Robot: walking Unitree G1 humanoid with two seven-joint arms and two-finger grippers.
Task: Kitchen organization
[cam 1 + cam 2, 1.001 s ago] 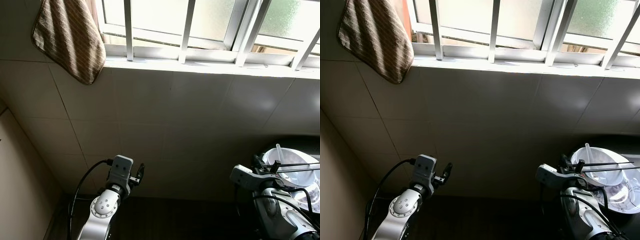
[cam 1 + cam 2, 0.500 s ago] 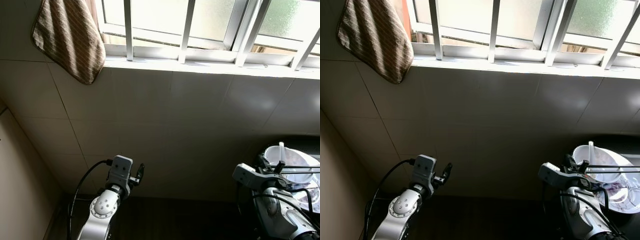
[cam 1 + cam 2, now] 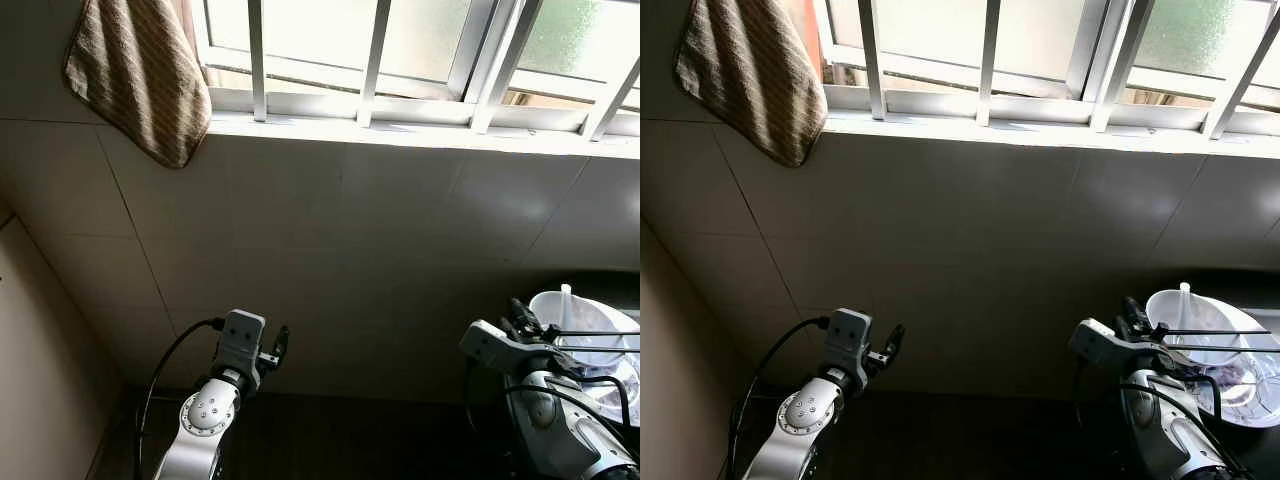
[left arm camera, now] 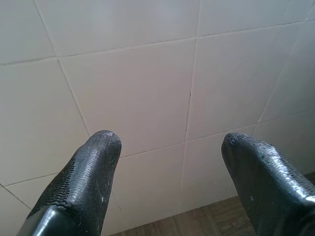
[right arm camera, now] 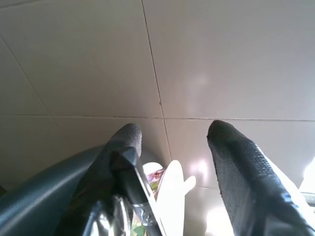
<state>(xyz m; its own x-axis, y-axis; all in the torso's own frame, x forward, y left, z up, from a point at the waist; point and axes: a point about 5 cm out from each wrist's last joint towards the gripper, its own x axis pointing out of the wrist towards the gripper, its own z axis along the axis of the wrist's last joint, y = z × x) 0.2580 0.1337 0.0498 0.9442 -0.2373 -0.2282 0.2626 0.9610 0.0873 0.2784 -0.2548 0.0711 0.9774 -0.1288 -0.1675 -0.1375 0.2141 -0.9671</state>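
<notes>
A white bowl (image 3: 592, 318) with a white spoon (image 3: 566, 298) standing in it sits at the far right, among thin dark rack wires (image 3: 595, 334). My right gripper (image 3: 522, 318) is raised just left of the bowl. In the right wrist view it (image 5: 172, 132) stands open in front of the tiled wall, with the spoon (image 5: 173, 189) and a dark rod (image 5: 133, 179) below its fingers. My left gripper (image 3: 277, 345) is lifted at the lower left, and the left wrist view shows it (image 4: 167, 142) open, facing bare wall tiles.
A tiled wall (image 3: 350, 230) rises close ahead under a barred window (image 3: 380, 50). A striped brown towel (image 3: 140, 80) hangs at the upper left. A dark counter (image 3: 340, 440) runs along the bottom. A beige side wall (image 3: 40, 380) closes the left.
My right arm has shifted a little near the bowl, and the bowl and spoon now sit slightly further right. The left arm has not moved.
</notes>
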